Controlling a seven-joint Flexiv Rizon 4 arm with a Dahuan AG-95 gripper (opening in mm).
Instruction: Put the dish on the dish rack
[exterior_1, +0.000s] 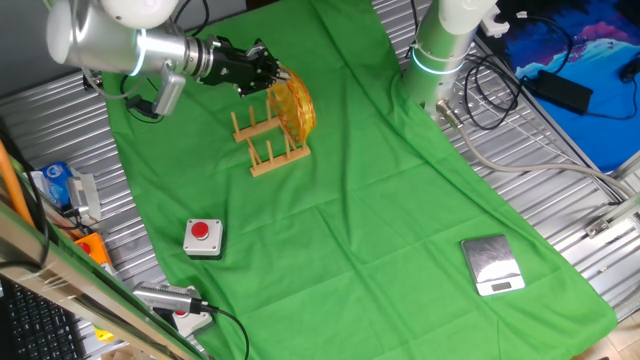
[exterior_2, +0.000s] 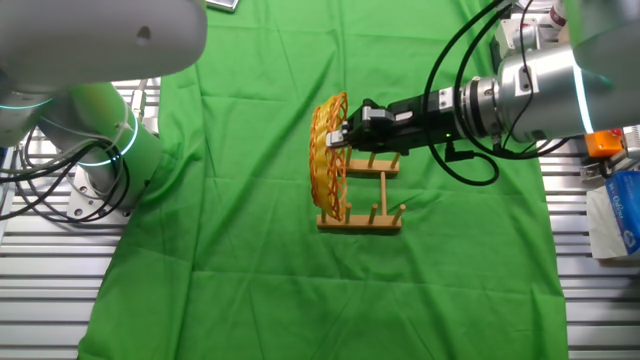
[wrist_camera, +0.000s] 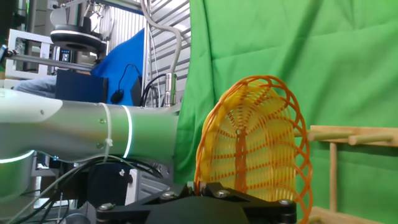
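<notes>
Dish upright on rack, gripper on its rim.

We see the black two-finger gripper (exterior_2: 343, 137) clamped on the rim of the yellow-orange woven wicker dish (exterior_2: 328, 160), which stands on edge at the end of the light-brown wooden peg rack (exterior_2: 368, 200). Beyond: green cloth (exterior_2: 260, 260).

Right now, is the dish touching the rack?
Touching. In the other fixed view the dish stands on edge at the rack's end, its lower rim against the base rail; the gripper holds its upper rim.
</notes>
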